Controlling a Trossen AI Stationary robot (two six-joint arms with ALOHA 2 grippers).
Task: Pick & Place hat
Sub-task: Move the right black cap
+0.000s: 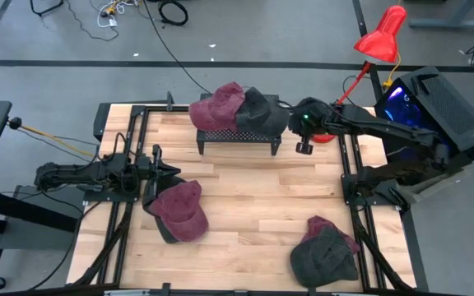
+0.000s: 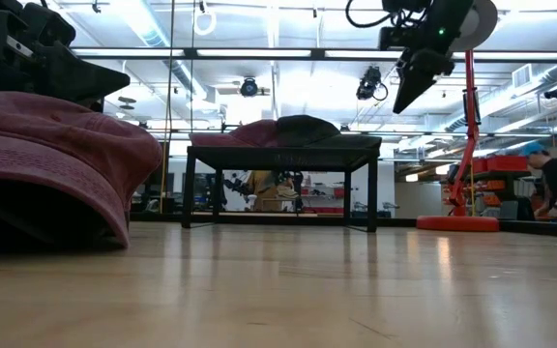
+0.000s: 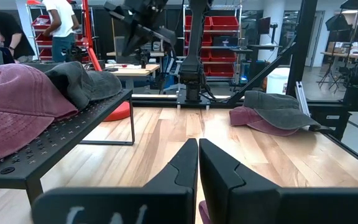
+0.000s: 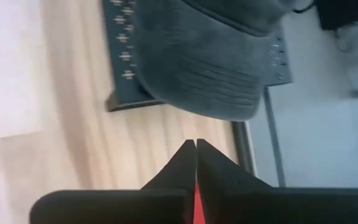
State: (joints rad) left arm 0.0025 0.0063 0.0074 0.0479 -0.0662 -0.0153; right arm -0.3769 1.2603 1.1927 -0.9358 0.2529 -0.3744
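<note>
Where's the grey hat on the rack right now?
In the high view the grey hat lies on the right half of the black rack at the table's far edge, beside a maroon hat, just left of the right gripper.

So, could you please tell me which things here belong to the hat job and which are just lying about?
Job:
- maroon hat and grey hat on the black rack
- maroon hat by the left gripper
- grey-and-maroon hats near the table's front right
- left gripper, shut
- right gripper, shut, beside the rack

Lying about:
- red lamp
- floor cables
</note>
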